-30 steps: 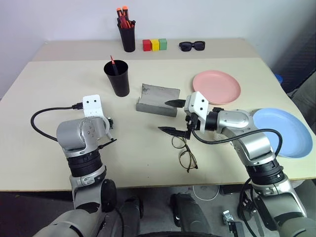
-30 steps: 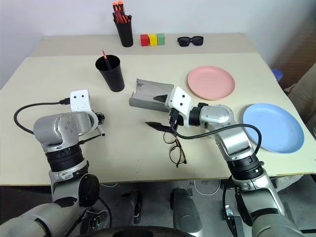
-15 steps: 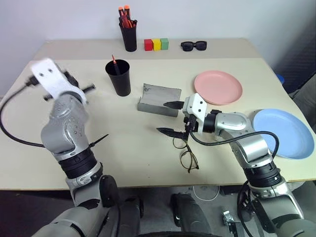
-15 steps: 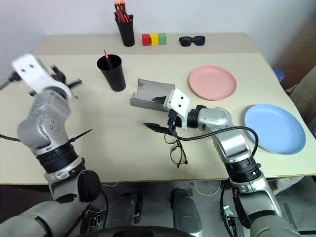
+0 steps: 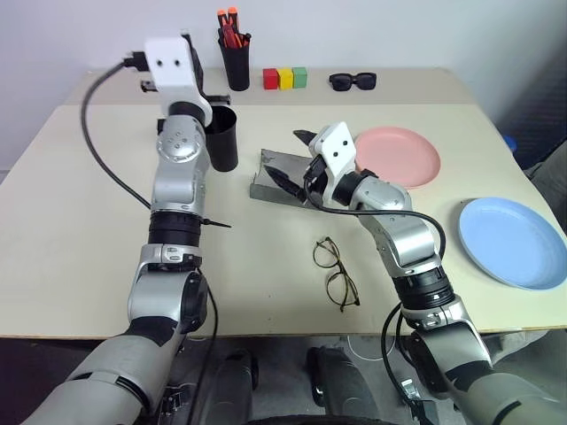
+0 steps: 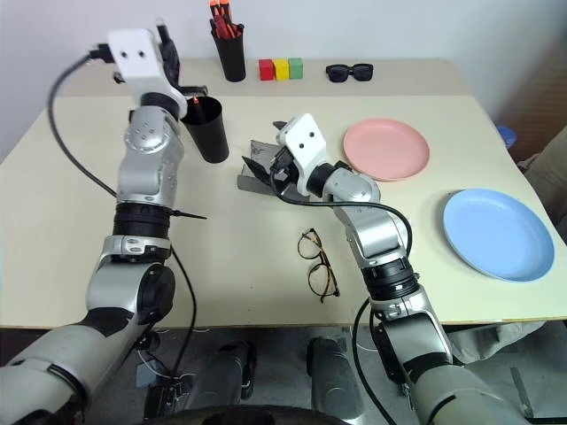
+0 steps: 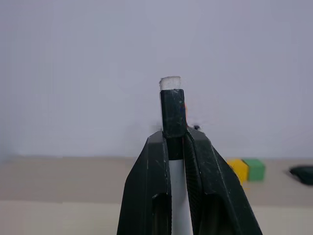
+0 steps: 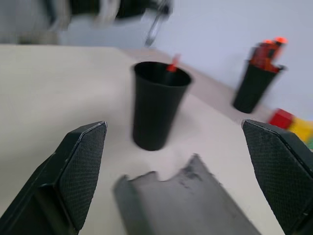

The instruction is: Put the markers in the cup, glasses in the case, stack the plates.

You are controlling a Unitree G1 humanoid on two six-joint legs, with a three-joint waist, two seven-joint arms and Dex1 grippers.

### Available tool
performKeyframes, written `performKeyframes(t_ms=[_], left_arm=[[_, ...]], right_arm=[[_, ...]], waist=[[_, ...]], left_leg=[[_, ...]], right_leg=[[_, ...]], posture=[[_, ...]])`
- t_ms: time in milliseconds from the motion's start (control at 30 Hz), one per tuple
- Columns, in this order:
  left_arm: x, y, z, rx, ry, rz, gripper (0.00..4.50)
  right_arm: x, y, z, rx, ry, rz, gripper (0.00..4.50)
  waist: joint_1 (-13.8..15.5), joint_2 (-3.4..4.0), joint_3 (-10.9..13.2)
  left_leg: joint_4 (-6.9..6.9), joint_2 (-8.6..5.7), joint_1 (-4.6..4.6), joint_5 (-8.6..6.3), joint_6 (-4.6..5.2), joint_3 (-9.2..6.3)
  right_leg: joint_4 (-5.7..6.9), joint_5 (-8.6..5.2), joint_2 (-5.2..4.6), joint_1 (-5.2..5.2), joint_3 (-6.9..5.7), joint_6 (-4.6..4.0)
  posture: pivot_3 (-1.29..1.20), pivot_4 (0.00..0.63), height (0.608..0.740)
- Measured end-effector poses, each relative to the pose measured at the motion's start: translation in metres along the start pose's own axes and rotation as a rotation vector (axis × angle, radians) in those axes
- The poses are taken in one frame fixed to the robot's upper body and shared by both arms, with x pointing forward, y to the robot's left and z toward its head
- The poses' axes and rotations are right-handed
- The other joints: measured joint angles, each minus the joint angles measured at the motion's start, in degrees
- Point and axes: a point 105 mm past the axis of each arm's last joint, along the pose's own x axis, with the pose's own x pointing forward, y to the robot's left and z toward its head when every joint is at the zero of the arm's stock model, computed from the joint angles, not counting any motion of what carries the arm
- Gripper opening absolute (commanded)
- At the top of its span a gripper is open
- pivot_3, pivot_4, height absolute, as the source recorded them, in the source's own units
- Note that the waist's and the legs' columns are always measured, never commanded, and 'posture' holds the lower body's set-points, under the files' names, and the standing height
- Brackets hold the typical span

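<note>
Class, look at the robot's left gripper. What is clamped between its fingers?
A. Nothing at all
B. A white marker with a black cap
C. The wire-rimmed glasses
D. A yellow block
B: in the left wrist view the left gripper has its fingers shut on the white marker, whose black cap sticks out past the fingertips.

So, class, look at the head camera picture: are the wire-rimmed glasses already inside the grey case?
No, the glasses lie on the bare table, apart from the open grey case.
</note>
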Motion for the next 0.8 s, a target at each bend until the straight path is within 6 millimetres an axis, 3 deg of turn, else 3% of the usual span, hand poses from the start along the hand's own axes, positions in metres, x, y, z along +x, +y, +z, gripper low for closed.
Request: performKeyframes(t_ms=[367,467,667,800], left_arm=[[-0.003,-0.001,-0.027,0.024,0.005,0.0,0.03],[-0.004,0.0,-0.03,0.021,0.009,0.01,1.32],[-0.006,0.003,-0.035,0.008,0.018,0.046,4.32],[-0.006,0.005,-0.035,-0.005,0.018,0.061,4.32]], right_arm=[[0.007,-0.001,0.009,0.025,-0.037,-0.044,4.5],[0.006,-0.001,0.008,0.028,-0.034,-0.044,4.5],[0.007,0.0,0.007,0.032,-0.03,-0.04,4.5],[0.007,0.001,0.007,0.031,-0.028,-0.035,4.5]], waist=[[0.25,0.0,0.0],[0.23,0.0,0.0],[0.2,0.0,0.0],[0.21,0.0,0.0]], left_leg=[[0.03,-0.02,-0.02,0.0,0.01,-0.01],[0.02,-0.02,-0.02,0.0,0.01,-0.02],[0.02,-0.02,-0.01,0.0,0.01,-0.02],[0.02,-0.02,-0.01,0.0,0.01,-0.02]], right_leg=[[0.03,0.0,-0.02,0.0,-0.01,0.01],[0.04,0.0,-0.02,0.0,-0.01,0.01],[0.05,0.0,-0.01,0.0,-0.01,0.01],[0.05,0.0,-0.01,0.0,-0.01,0.01]], posture=[[0.0,0.15,0.74],[0.0,0.15,0.74],[0.0,0.15,0.74],[0.0,0.15,0.74]])
